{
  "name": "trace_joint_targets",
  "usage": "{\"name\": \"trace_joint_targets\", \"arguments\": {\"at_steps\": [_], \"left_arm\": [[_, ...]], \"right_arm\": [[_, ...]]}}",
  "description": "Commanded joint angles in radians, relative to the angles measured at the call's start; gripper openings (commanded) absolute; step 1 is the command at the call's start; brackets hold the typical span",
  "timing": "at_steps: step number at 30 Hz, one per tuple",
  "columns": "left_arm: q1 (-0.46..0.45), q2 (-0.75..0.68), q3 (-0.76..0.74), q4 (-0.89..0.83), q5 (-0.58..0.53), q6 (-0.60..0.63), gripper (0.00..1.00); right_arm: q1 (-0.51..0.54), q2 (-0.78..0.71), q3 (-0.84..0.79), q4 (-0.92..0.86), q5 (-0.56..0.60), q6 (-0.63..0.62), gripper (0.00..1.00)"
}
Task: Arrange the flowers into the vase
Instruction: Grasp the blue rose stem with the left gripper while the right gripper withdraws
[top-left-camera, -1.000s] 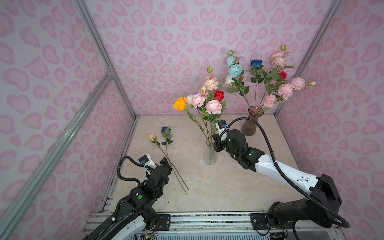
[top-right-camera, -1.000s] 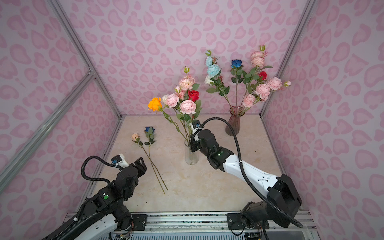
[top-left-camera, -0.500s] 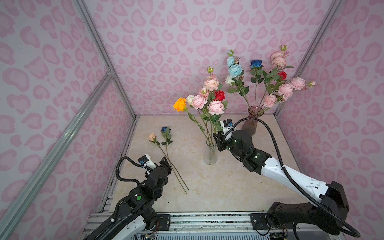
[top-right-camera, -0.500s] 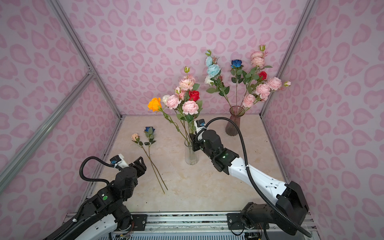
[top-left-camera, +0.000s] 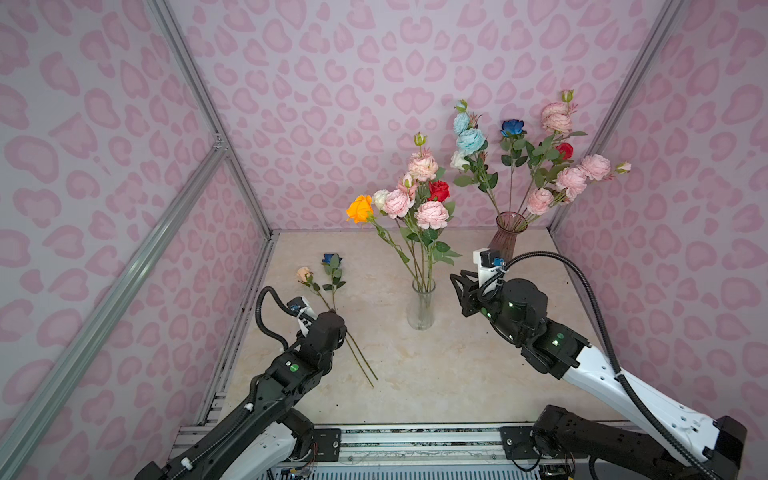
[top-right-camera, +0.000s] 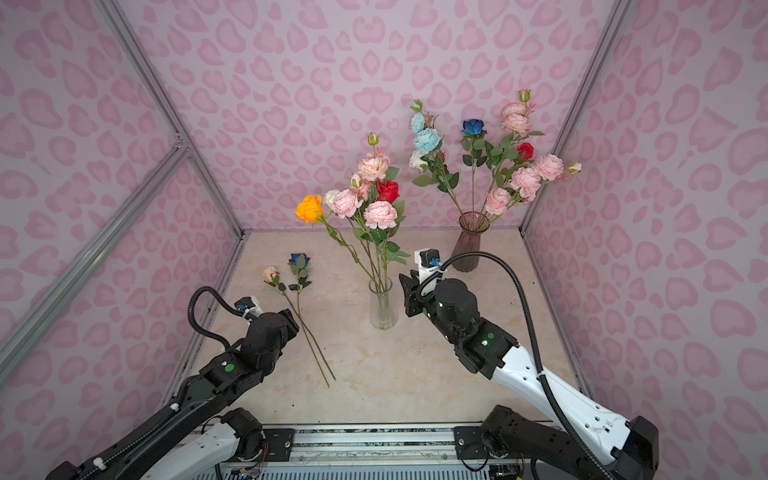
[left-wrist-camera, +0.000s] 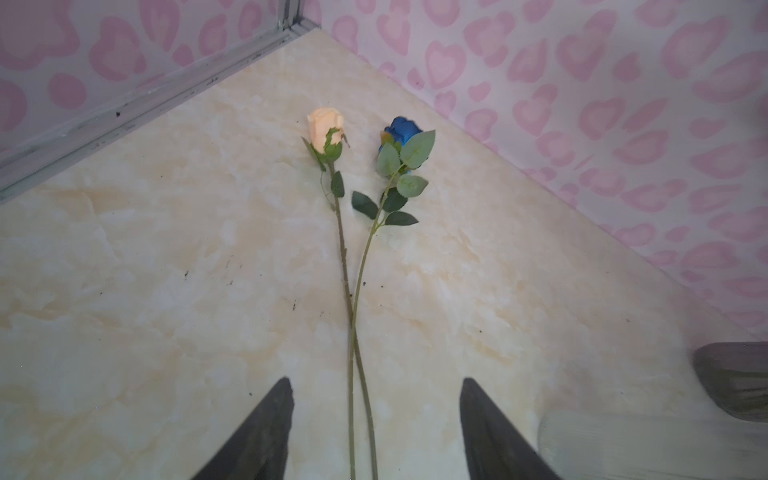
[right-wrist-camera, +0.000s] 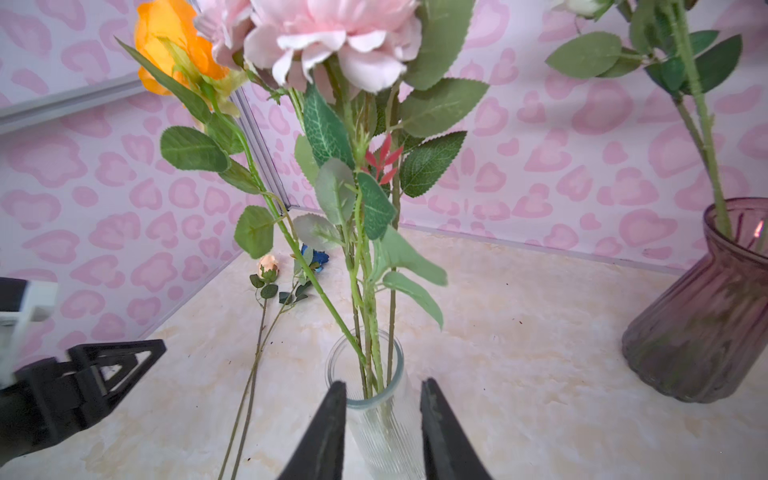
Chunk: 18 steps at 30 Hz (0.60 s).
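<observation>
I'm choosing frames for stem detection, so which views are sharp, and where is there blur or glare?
Both top views: evenly lit, sharp, corners darkened. Left wrist view: peach rose and blue rose fairly crisp, left pincer tips blurred. Right wrist view: the nearby pink peony is soft, a small highlight glints on the purple vase.

We count two vases: one clear glass vase and one purple glass vase. Two roses lie loose: one peach rose and one dark blue rose. The clear vase holds one orange rose, one red rose, one white bloom and three full pink peonies. The purple vase holds two light blue peonies, one upright blue rose, one small red bloom, one white flower and, as far as we can tell, five pale pink blooms.
</observation>
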Motion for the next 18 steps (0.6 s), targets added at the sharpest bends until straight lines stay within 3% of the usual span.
{"name": "trace_joint_targets", "arguments": {"at_steps": [1,5,9,14,18], "left_arm": [[0.1,0.148,0.051,0.014,0.179,0.018,0.58],[0.146,0.398,0.213,-0.009,0.158,0.133,0.54],[0.155,0.667,0.38,-0.052,0.033,0.17,0.49],[0.207,0.91,0.568,-0.104,0.08,0.245,0.44],[0.249,0.992,0.629,-0.114,0.122,0.284,0.39]], "right_arm": [[0.012,-0.053,-0.032,-0.042,0.015,0.062,0.2],[0.03,-0.102,-0.086,-0.027,0.026,0.093,0.15],[0.033,-0.118,-0.118,-0.014,0.036,0.102,0.14],[0.033,-0.162,-0.153,-0.006,0.067,0.101,0.14],[0.033,-0.196,-0.183,-0.007,0.069,0.111,0.15]]}}
